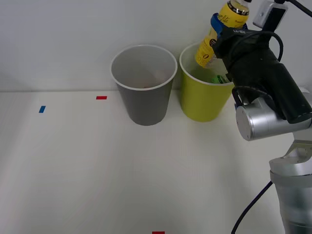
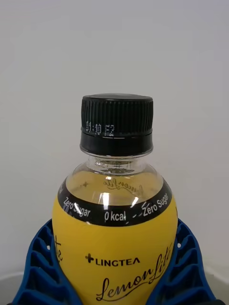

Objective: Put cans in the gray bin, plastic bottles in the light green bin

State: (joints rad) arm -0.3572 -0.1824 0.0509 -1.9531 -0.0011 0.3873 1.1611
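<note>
My right gripper is shut on a yellow plastic bottle and holds it tilted, with its base just above the mouth of the light green bin. In the wrist view the blue fingers clamp the bottle's yellow body on both sides, and its black screw cap points away from the camera. Something green lies inside the light green bin, partly hidden by my arm. To the left of that bin stands the gray bin; the part of its pale inside that I can see shows something faintly reddish low down.
Both bins stand near the white back wall on a white table. Small red tape marks and a blue one are stuck to the table. My arm and its black cable fill the right side.
</note>
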